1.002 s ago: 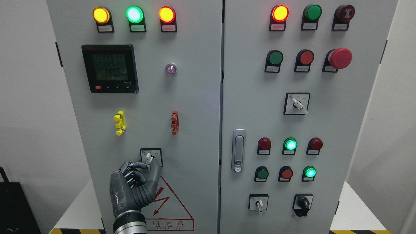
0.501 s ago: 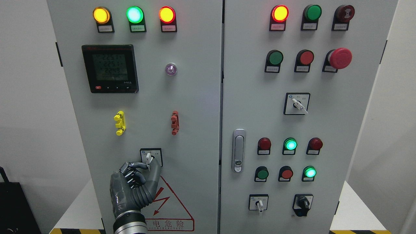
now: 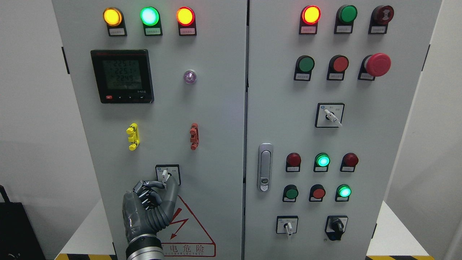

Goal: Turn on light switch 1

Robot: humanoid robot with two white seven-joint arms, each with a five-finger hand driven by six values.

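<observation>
A small rotary switch [image 3: 164, 174] with a white lever sits in a black-framed square plate [image 3: 175, 169] low on the left cabinet door [image 3: 216, 119]. The lever points up, tilted slightly left. My left hand [image 3: 165, 182], dark grey with ribbed fingers, comes up from the bottom edge. Its thumb and forefinger pinch the lower end of the lever, and the other fingers are curled in below. The right hand does not show.
Lit yellow, green and red lamps [image 3: 149, 16] top the left door above a digital meter [image 3: 122, 76]. The right door carries push buttons, a red mushroom stop button [image 3: 377, 64], further rotary switches [image 3: 330, 115] and a door latch [image 3: 265, 167]. A warning triangle [image 3: 187, 224] lies beside my wrist.
</observation>
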